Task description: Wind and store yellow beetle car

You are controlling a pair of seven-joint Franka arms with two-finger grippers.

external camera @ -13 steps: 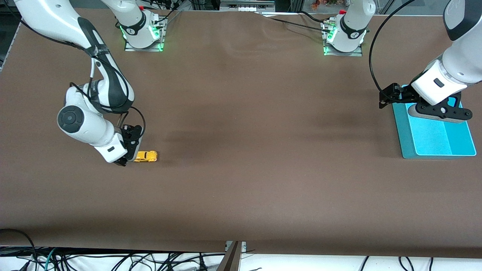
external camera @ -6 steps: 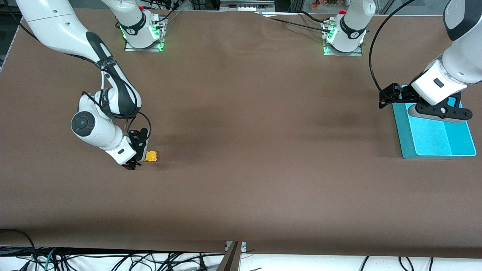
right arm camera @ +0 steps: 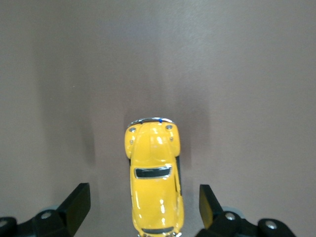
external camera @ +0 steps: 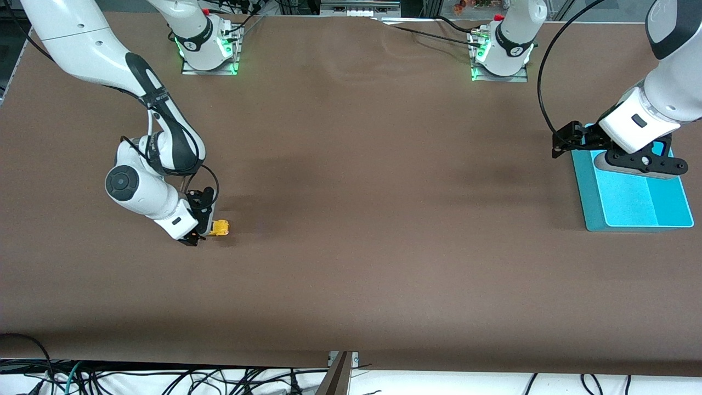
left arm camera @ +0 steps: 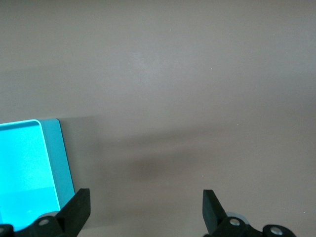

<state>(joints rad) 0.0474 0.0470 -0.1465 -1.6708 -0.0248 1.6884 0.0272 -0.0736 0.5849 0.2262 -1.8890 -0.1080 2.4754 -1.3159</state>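
The right gripper (right arm camera: 143,207) straddles the car (right arm camera: 154,180) with jaws spread wide, touching nothing. The left gripper (left arm camera: 145,210) waits wide open over the tray (external camera: 669,206).

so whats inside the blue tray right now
The visible part of the blue tray holds nothing. The left gripper hangs over its end nearer the robots, jaws open, hiding that part. The yellow beetle car sits on the table between the right gripper's open jaws.
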